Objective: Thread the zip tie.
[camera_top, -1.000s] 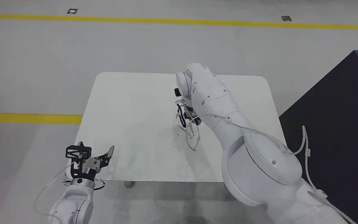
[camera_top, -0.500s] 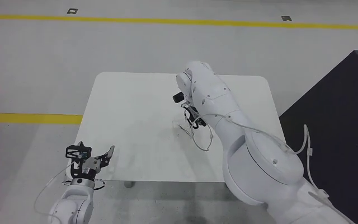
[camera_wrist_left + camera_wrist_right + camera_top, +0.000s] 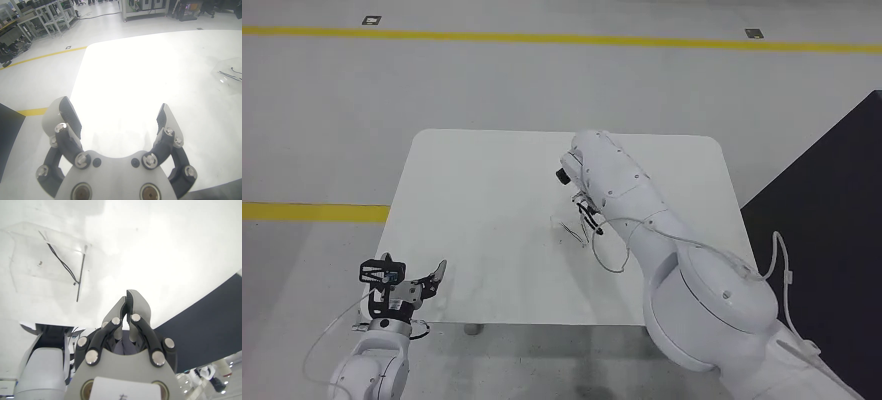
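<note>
A clear tray [image 3: 24,247] sits on the white surface [image 3: 472,200]. In the right wrist view it takes the upper left of the frame and holds two dark pieces. One is a straight black zip tie [image 3: 81,275], and the other is a bent black strip [image 3: 62,263] that runs diagonally across the tray floor. The two meet near the tie's lower half. The tie's lower end seems to poke past the tray's edge, though the clear wall makes that hard for us to judge.

The right wrist view lets us separate the two pieces. In the top view they are thin dark lines near the middle of the frame, just left of the right arm, and we cannot tell one from the other. In the left wrist view the tray lies at the far right edge of the frame, with dark strands inside it.

The right hand [image 3: 127,294] is in the centre of its own view with its fingers pressed together, and we see nothing between them. The zip tie lies up and to the left of those tips in the frame, but well below them in height.

The left hand [image 3: 114,102] has its fingers spread wide and holds nothing. In the top view it is at the lower left of the frame, by the surface's corner, well apart from the tray and the tie.
</note>
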### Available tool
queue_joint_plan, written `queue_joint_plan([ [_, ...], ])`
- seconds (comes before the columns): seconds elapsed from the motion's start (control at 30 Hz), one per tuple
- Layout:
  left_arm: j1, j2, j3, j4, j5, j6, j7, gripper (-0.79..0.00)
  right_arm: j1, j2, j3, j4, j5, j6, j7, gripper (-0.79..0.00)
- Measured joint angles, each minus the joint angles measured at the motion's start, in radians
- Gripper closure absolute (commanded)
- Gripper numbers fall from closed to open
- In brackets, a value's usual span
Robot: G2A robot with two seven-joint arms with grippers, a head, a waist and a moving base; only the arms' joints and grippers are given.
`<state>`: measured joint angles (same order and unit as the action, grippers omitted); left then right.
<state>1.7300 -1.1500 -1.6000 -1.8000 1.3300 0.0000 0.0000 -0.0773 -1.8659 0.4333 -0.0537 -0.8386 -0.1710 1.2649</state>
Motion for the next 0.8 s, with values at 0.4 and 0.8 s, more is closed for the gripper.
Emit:
queue_joint_plan([
  [0.4, 0.0, 0.0, 0.0, 0.0, 0.0, 0.0, 0.0, -0.785, -0.02, 0.01, 0.03, -0.041, 0.04, 0.054, -0.068, 0.0],
  [0.8, 0.0, 0.0, 0.0, 0.0, 0.0, 0.0, 0.0, -0.785, -0.083, -0.001, 0.013, -0.17, -0.016, 0.176, 0.0, -0.345],
])
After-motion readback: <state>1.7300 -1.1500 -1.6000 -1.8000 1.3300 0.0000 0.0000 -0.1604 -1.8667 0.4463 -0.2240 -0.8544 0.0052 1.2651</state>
